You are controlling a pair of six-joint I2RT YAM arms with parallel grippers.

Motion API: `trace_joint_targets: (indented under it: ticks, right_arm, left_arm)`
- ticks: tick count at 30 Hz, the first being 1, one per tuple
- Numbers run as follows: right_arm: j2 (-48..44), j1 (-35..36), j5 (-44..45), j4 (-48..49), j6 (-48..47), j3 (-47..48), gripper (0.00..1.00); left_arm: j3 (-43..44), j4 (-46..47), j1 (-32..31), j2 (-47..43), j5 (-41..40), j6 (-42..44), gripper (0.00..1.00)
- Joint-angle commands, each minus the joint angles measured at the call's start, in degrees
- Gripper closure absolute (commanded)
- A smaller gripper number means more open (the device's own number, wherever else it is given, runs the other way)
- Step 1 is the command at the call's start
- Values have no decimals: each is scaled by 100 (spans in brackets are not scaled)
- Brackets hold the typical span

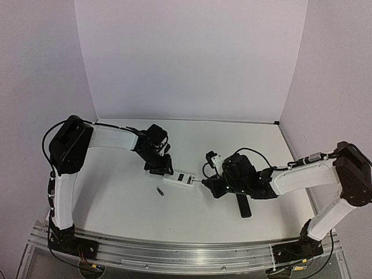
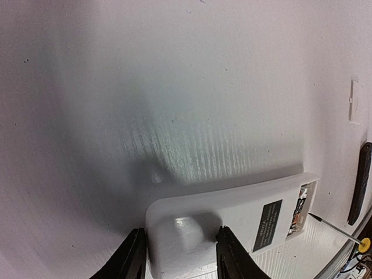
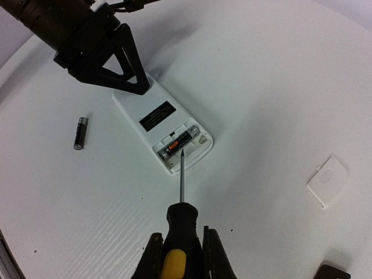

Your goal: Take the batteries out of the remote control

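Clamps the screwdriver [image 3: 181, 218] by its handle in the clenched right fingers [image 3: 152, 258], with the tip at the edge of the seated battery [image 3: 180, 142] in the open bay of the remote control [image 3: 139, 113], back-up near the middle of the table [image 3: 279, 87]. Brackets the remote's far end with the left fingers [image 2: 132, 258], touching it; cannot tell whether gripped tight or merely resting. Shows a loose battery [image 3: 80, 132] already out, lying apart on the left arm's side.

Risks skating the tip off the round cell and scraping the bay, or shoving the whole remote under a slack left hold. Risks flicking the cell out hard enough to roll toward the near edge.

Leaves open table on most sides for prying and lifting; only the detached cover [image 3: 327, 180] and a black remote [image 1: 244, 204] by the right arm to steer around.
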Motion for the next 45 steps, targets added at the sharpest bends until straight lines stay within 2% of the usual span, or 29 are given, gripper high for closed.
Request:
trace_joint_targets:
  ticks: [1, 19, 33, 37, 45]
  right_arm:
    - [137, -34, -76, 301, 40, 262, 100]
    - [481, -47, 19, 319, 393, 313, 100]
    - [759, -128, 227, 400, 1655, 101, 100]
    - [689, -143, 2, 658, 1972, -123, 100]
    - [531, -149, -1048, 1883, 2105, -777, 100]
  left_arm:
    - [-176, -693, -131, 357, -349, 216, 60]
    - [-213, -685, -181, 409, -297, 248, 61]
    - [-194, -708, -242, 587, -207, 266, 63]
    - [-191, -729, -238, 605, -223, 249, 63]
    - [-168, -785, -239, 712, -294, 145, 64]
